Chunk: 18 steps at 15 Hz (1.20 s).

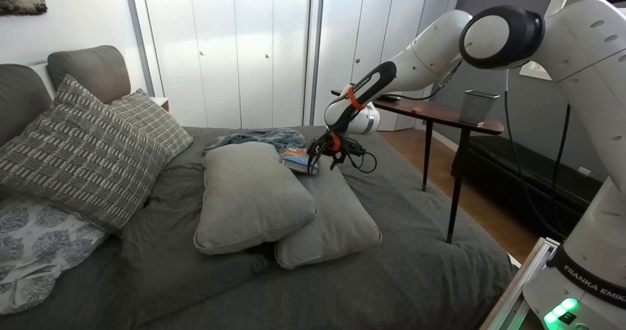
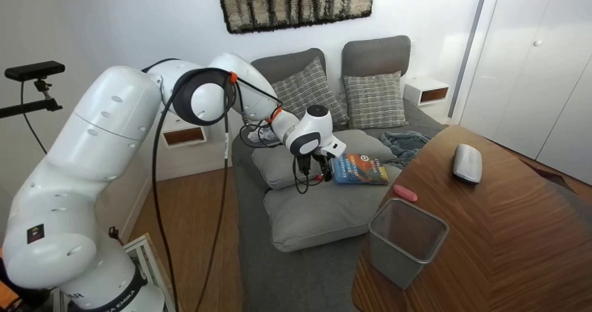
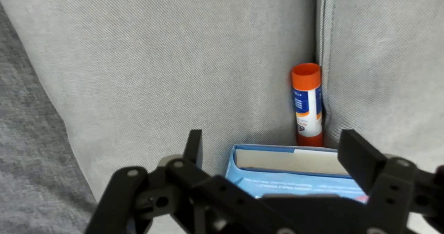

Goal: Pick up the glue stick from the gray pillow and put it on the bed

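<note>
Glue stick [image 3: 308, 105] on gray pillow [image 3: 173, 71], book [image 3: 295, 183] partly hidden behind widely parted fingers [image 3: 360, 159]

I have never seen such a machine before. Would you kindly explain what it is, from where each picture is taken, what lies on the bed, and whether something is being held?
You see a white robot arm; at its end is a black gripper, a kind of two-fingered hand. The two wide pictures are taken from outside the robot, from different places; the close-up is taken from its wrist. On the dark gray bed are patterned cushions, a crumpled blue cloth and two light gray pillows, with a book lying on them. The close-up also shows a glue stick with an orange cap, lying on one pillow, right beside the edge of the other. Nothing is held: the gripper is open.
</note>
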Motion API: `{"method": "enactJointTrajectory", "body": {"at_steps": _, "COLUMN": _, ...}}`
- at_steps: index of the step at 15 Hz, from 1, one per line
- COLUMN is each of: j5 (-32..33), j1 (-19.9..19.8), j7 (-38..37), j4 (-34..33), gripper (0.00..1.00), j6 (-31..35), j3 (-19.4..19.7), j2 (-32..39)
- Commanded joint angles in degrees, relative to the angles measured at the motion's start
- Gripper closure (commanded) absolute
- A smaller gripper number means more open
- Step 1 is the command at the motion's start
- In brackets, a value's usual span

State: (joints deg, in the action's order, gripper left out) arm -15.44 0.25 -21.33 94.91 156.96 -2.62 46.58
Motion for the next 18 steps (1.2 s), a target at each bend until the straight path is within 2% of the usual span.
{"method": "enactJointTrajectory", "body": {"at_steps": 1, "j5": -2.44, "j1": 0.06, "j7": 0.44, "j4": -8.27, "gripper": 0.00, "j6": 2.77, "j3": -1.65, "j2": 6.77}}
{"method": "enactJointTrajectory", "body": {"at_steps": 3, "j5": -2.31, "j1": 0.55, "j7": -0.02, "j4": -11.88, "gripper": 0.01, "j6": 3.10, "j3": -1.94, "j2": 9.67}}
{"method": "enactJointTrajectory", "body": {"at_steps": 5, "j5": -1.84, "j1": 1.36, "j7": -0.85, "j4": -14.32, "gripper": 0.12, "j6": 1.92, "j3": -1.56, "j2": 11.55}}
{"method": "enactJointTrajectory", "body": {"at_steps": 6, "j5": -1.79, "j1": 1.62, "j7": -1.23, "j4": -15.21, "gripper": 0.26, "j6": 1.50, "j3": -1.35, "j2": 12.33}}
{"method": "enactJointTrajectory", "body": {"at_steps": 7, "j5": -1.80, "j1": 1.89, "j7": -1.86, "j4": -15.89, "gripper": 0.32, "j6": 1.05, "j3": -0.96, "j2": 12.99}}
{"method": "enactJointTrajectory", "body": {"at_steps": 8, "j5": -1.87, "j1": 2.02, "j7": -2.36, "j4": -16.51, "gripper": 0.35, "j6": 0.84, "j3": -0.80, "j2": 13.65}}
{"method": "enactJointTrajectory", "body": {"at_steps": 10, "j5": -2.02, "j1": 2.04, "j7": -3.10, "j4": -17.92, "gripper": 0.39, "j6": 0.54, "j3": -0.84, "j2": 15.19}}
{"method": "enactJointTrajectory", "body": {"at_steps": 15, "j5": -2.12, "j1": 1.83, "j7": -2.92, "j4": -23.14, "gripper": 0.31, "j6": 1.08, "j3": -1.71, "j2": 19.77}}
{"method": "enactJointTrajectory", "body": {"at_steps": 18, "j5": -2.04, "j1": 1.93, "j7": -2.85, "j4": -27.04, "gripper": 0.35, "j6": 1.00, "j3": -2.14, "j2": 22.48}}
